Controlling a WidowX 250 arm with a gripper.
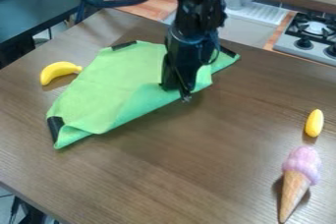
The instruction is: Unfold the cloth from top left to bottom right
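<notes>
We have the jaws at the fold of the green cloth, presumably to spread it open; whether they grip, we cannot tell

The arm and hand were black, pale glints up top; a thick black cable sagged toward ten o'clock, a thin dark wire bowed toward three.
</notes>
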